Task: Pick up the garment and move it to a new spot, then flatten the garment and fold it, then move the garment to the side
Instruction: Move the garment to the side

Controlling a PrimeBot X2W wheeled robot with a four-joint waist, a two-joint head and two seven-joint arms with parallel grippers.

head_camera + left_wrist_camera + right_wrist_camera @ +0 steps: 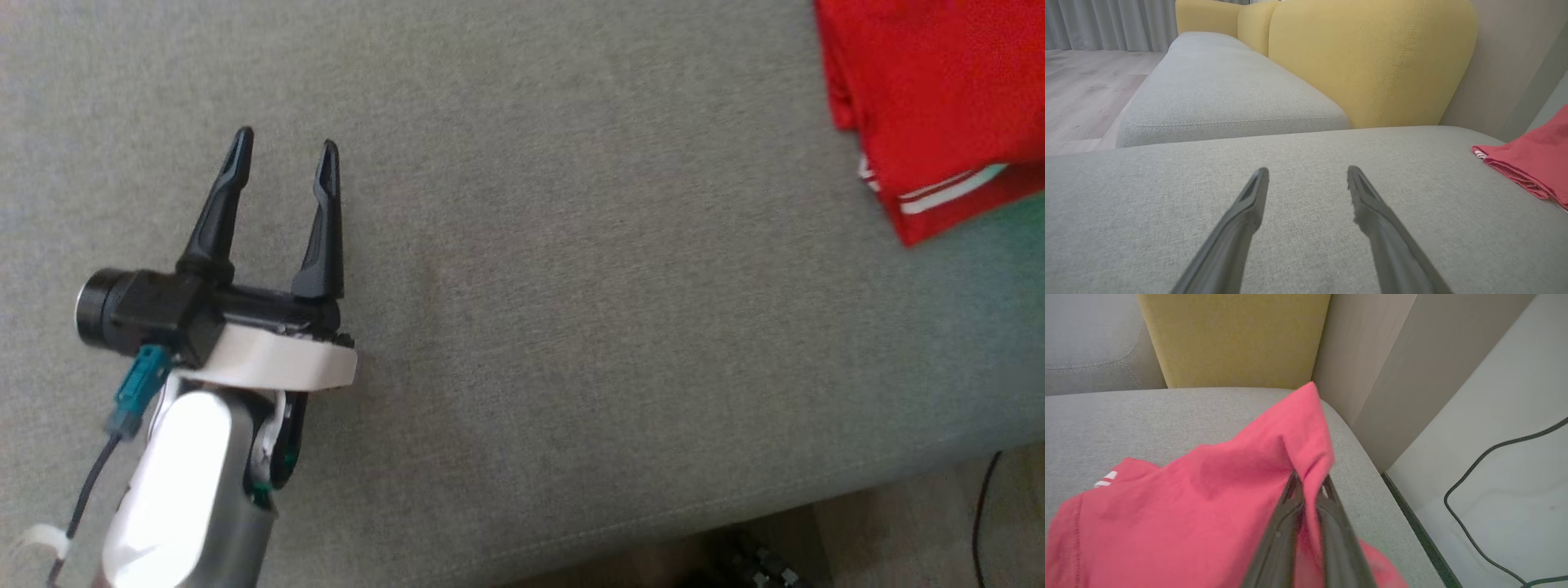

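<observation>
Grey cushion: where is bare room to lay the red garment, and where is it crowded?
Free: the bare stretch of the grey cushion between the open left hand and the red garment, down to its front seam. Crowded: the cushion's right end, where the right hand grips the garment.

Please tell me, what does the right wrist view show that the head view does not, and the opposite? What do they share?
The right wrist view adds the right gripper, shut on a raised fold of the red garment, plus a yellow backrest and a beige wall panel. The head view adds the left gripper, open over the grey seat cushion. Both share the red garment lying on that cushion.
</observation>
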